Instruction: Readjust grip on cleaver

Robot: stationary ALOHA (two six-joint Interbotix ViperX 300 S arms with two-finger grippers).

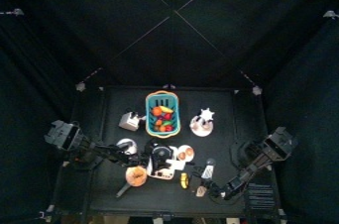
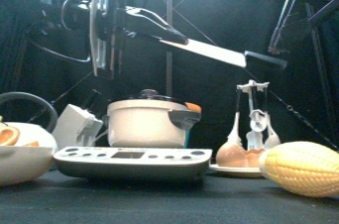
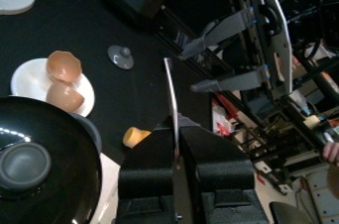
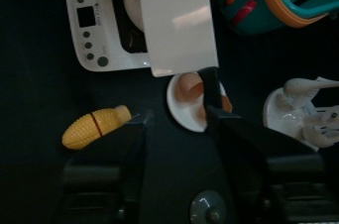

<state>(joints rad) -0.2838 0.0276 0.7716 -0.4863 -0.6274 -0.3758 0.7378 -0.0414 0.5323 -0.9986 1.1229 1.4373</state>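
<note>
The cleaver (image 4: 176, 20) is up in the air above the tabletop (image 2: 159, 200), its broad pale blade (image 2: 199, 48) slanting across the front view over the cooker. In the left wrist view the blade shows edge-on as a thin bright line (image 3: 171, 94) rising from between the left pincer (image 3: 177, 134) jaws, which appear closed on the cleaver, though the contact itself is dark and hard to make out. In the right wrist view the flat of the blade fills the upper middle and the dark handle (image 4: 209, 81) runs down to the tip of the right-hand jaw of the right pincer (image 4: 179, 119); the jaws stand spread to their widest, not pressing the handle.

Below the cleaver, a white cooker base (image 2: 133, 163) lies at the front of the tabletop, with a white pot on it. To one side sits a plate with broken eggshells (image 2: 239, 155) and a corn cob (image 2: 302, 168). A rack of white spoons (image 2: 255, 119) stands behind the plate. From above, a teal basket of colourful items (image 1: 162, 113) sits at the back centre.
</note>
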